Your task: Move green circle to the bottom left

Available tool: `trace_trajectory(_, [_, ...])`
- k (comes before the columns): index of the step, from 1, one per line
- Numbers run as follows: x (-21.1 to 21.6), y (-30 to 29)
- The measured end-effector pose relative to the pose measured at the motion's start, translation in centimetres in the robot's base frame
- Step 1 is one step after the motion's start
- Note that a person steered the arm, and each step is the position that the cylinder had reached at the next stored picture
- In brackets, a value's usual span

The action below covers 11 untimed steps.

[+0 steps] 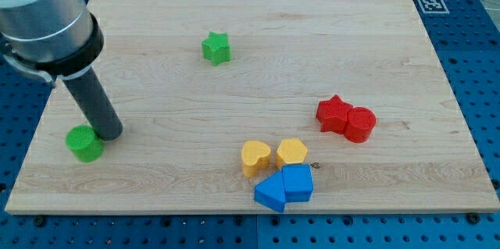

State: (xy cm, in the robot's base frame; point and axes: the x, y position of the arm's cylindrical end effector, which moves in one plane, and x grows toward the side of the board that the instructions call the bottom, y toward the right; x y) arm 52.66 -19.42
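Note:
The green circle (83, 143) is a short green cylinder near the board's left edge, in the lower left part of the view. My tip (110, 133) is at the lower end of the dark rod and stands just to the right of the green circle, touching or nearly touching it. The rod rises up and left to the grey arm body at the view's top left corner.
A green star (216, 48) lies at the upper middle. A red star (333, 114) and red circle (360, 124) touch at the right. A yellow heart (255, 157), yellow hexagon (291, 152) and two blue blocks (284, 187) cluster at the bottom middle. The wooden board (250, 15) sits on a blue pegboard.

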Motion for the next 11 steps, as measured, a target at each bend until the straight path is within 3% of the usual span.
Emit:
trace_trajectory(2, [1.1, -0.6])
trace_trajectory(3, [-0.6, -0.7])
trace_trajectory(6, [3.5, -2.1])
trace_trajectory(11, [5.2, -2.8])
